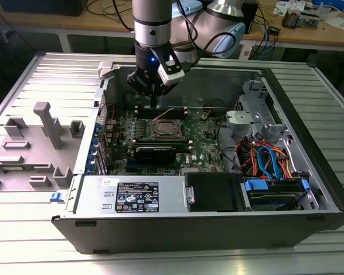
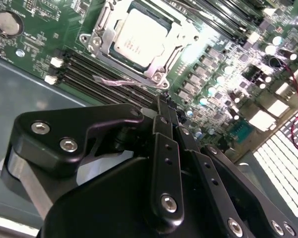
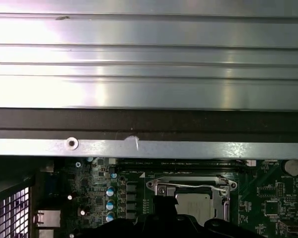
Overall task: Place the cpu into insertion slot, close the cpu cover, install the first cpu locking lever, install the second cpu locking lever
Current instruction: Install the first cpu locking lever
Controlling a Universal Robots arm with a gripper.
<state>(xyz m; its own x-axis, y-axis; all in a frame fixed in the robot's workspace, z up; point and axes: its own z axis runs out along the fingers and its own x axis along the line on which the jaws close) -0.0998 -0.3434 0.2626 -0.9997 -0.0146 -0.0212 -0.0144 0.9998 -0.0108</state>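
My black metal fingers (image 2: 161, 129) are pinched together, empty, tips low just off the far side of the square silver-rimmed insertion slot (image 2: 156, 75), where the small silver-grey square cpu (image 2: 139, 39) already sits under its thin silvery frame cover (image 2: 180, 34), lined up, I reckon, for the loose wire lever (image 2: 114, 80).

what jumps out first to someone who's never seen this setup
The black end effector hangs inside the open computer case, close over the green motherboard. Beside its tip the silver cpu lies framed by the metal cpu cover. Blue and orange cables brighten the exterior view's right.
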